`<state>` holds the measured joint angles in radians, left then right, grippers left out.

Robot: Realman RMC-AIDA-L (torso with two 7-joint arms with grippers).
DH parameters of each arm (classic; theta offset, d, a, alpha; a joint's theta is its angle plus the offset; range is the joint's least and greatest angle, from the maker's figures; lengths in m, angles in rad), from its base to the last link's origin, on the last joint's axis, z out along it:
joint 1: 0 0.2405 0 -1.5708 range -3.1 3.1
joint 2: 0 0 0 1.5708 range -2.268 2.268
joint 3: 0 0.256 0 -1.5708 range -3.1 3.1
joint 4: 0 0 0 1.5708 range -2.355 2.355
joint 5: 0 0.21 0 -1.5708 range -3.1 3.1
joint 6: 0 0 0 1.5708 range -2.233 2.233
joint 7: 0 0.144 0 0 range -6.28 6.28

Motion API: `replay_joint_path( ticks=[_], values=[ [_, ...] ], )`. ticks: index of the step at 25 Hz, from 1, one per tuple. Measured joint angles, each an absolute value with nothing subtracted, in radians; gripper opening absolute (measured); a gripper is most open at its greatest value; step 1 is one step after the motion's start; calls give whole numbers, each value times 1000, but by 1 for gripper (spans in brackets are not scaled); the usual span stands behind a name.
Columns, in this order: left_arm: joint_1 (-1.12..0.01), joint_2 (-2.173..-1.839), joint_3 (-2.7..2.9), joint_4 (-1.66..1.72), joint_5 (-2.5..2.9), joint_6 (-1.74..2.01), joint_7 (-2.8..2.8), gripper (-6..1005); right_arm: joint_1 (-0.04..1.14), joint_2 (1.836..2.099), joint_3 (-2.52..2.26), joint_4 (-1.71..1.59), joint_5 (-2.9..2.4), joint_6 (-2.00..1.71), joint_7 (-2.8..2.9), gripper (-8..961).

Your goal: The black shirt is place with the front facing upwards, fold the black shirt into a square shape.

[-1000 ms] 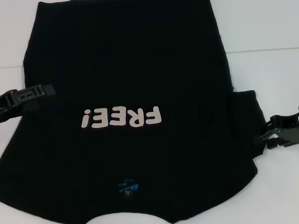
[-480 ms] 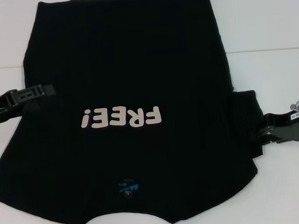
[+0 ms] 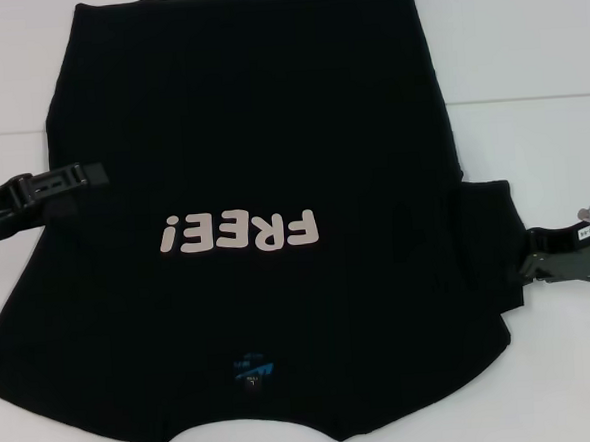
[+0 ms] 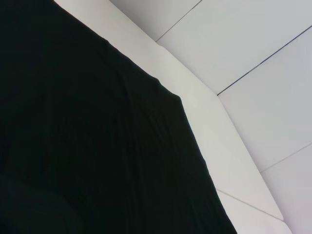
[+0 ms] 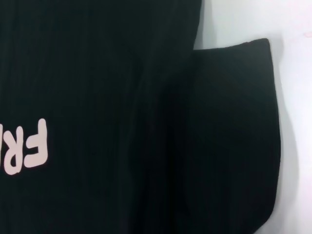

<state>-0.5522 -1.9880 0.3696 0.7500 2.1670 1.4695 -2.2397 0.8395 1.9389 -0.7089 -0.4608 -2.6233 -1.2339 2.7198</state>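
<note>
Head view shows the left gripper [image 3: 94, 176] reaching in from the left edge, raised well above the left side of the black shirt [image 3: 260, 133]. Its fingers are wide open, stretched out above the cloth, and whether any fabric is pinched between them cannot be told.

That shirt lies spread flat, front up, on the white table [image 3: 525, 57], covering most of the middle. Its hem is at the far side and its collar at the near edge. The pale "FREE!" lettering [image 3: 240, 231] reads upside down from here, across the middle of the chest. Nearer, by the collar, sits the small blue neck label [image 3: 252, 370]. The right sleeve [image 3: 484, 231] is folded in, only partly showing at the right.

Just beside that sleeve's outer edge is the right gripper [image 3: 526, 265], coming in from the right edge. Its tips meet the sleeve's dark cloth, and how far apart they stand cannot be told.

Right wrist view shows the sleeve lying smooth, with part of the lettering beside it.
</note>
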Motion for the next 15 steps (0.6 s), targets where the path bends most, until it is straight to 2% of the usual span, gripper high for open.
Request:
replay_joint_path(
  ticks=[4,11,15],
  values=[
    [-547,-1988,370,750,2160,1471,-2240,920,818,1922,-706,-486,-2622,-1238,2713,32],
    [-526,-1990,370,750,2109,1493,-2240,918,782,1874,-680,-542,-2616,-1250,2712,27],
    [-519,-1993,370,750,2085,1505,-2240,917,781,1859,-676,-542,-2616,-1251,2704,28]
  ],
)
